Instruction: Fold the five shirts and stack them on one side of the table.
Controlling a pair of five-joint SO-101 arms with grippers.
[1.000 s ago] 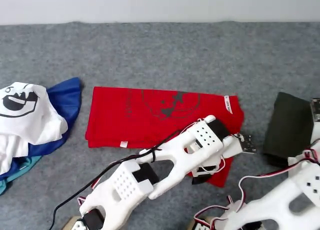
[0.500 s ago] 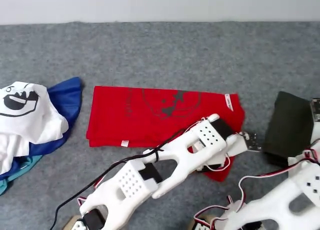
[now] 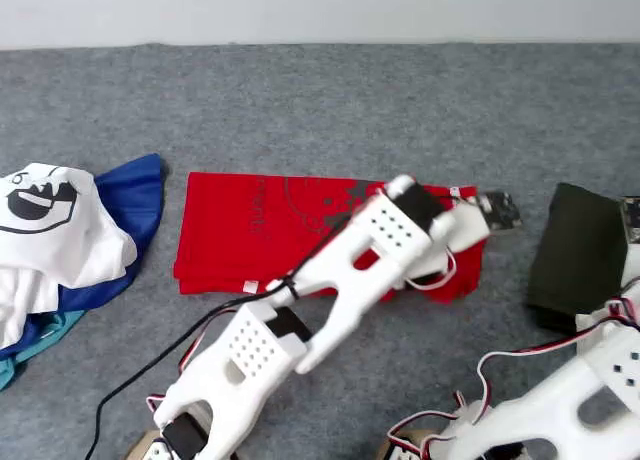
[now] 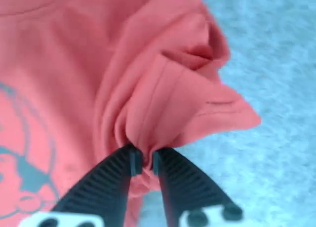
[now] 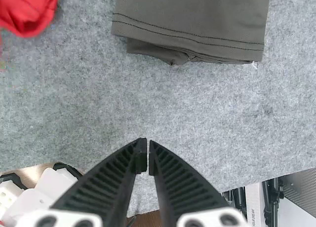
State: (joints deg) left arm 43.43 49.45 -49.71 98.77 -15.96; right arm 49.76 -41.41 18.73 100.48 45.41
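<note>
Fabric of the red cotton shirt [image 3: 240, 230], central on the grey felt desk [image 3: 320, 110], sits clamped in our left claw [image 4: 143, 159], which has just swept the near right flap toward the far edge; we judge this fold nearly closed. Our right claw [image 5: 148, 150] rests pressed together, empty, near the folded dark olive shirt [image 5: 192, 19] at the right edge.

A grey felt-like table cover [image 3: 330, 110] runs back to a plain pale wall [image 3: 320, 10].

Likely a robotics lab bench: grey felt-covered table [image 3: 300, 100], bare white wall [image 3: 300, 10], white printed arm [image 3: 300, 320], trailing black cable [image 3: 168, 348].
</note>
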